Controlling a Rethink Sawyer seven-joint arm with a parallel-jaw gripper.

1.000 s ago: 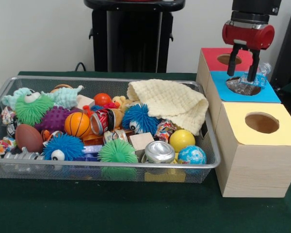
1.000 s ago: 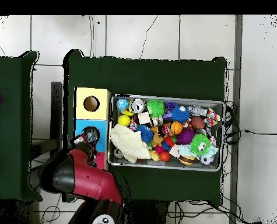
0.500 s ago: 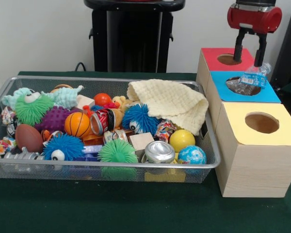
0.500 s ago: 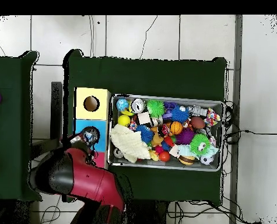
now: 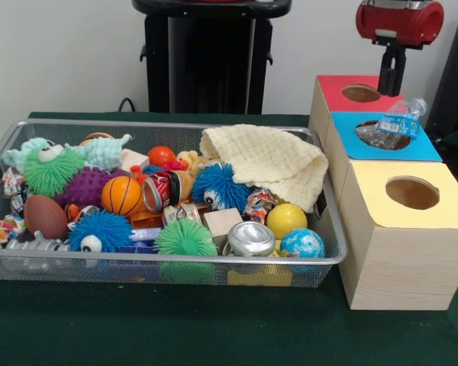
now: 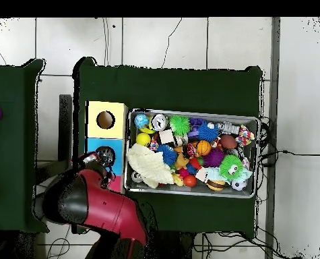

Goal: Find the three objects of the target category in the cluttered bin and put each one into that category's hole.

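Observation:
The wire mesh bin point(image 5: 175, 261) sits on the green table, full of toys; it also shows in the overhead view point(image 6: 193, 112). A crumpled clear plastic bottle with a blue and white point(image 5: 401, 122) label sticks out of the hole in the blue-topped box point(image 5: 427, 149), leaning on the hole's right rim. More crumpled clear plastic point(image 5: 375, 137) lies in that hole. My gripper point(image 5: 393, 84) hangs above the red-topped box point(image 5: 332, 91), just behind the bottle and apart from it, holding nothing I can see. I see no such bottle in the bin.
A yellow-topped box point(image 5: 412, 221) stands nearest the camera in the row of three. A cream cloth point(image 5: 267, 160) covers the bin's right rear part. Spiky balls, a red can point(image 5: 162, 191), a crushed silver can point(image 5: 252, 238) and small balls fill the bin. My arm point(image 6: 88, 202) covers the red box from overhead.
My gripper has risen from the blue box's hole and now hangs higher, over the red box's edge. The bottle stays behind, sticking out of the hole.

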